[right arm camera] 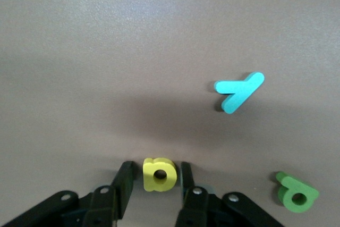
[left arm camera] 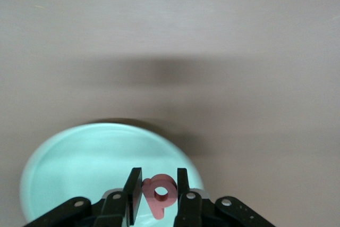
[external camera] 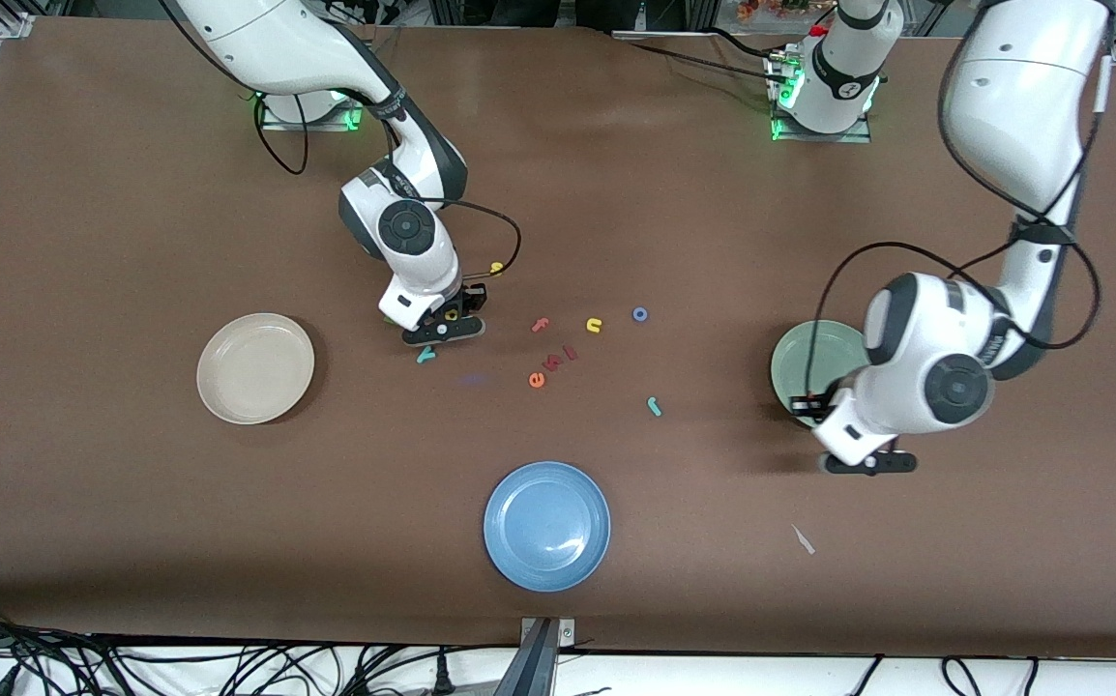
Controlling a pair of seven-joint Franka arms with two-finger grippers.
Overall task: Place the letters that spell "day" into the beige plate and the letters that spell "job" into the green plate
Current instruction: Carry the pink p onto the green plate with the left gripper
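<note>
Left claw (left arm camera: 159, 192) grips red "b" (left arm camera: 160, 195) over green plate (left arm camera: 79, 152), half-hidden; right claw (right arm camera: 154, 176) straddles yellow "a" (right arm camera: 159, 174), grip unclear.

A brown table (external camera: 132, 541) fills the frame; black cables (external camera: 229, 667) trail along its white lower edge; metal framing (external camera: 12, 24) upper left.

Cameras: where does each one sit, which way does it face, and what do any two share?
Front view: high across the table, facing both arms' bases; shows the beige plate and blue plate.
Left wrist view: looks past the left end effector, shut on the red "b", over the green plate.
Right wrist view: right end effector around the yellow "a".
Shared: front and right wrist views both show the teal "y".
</note>
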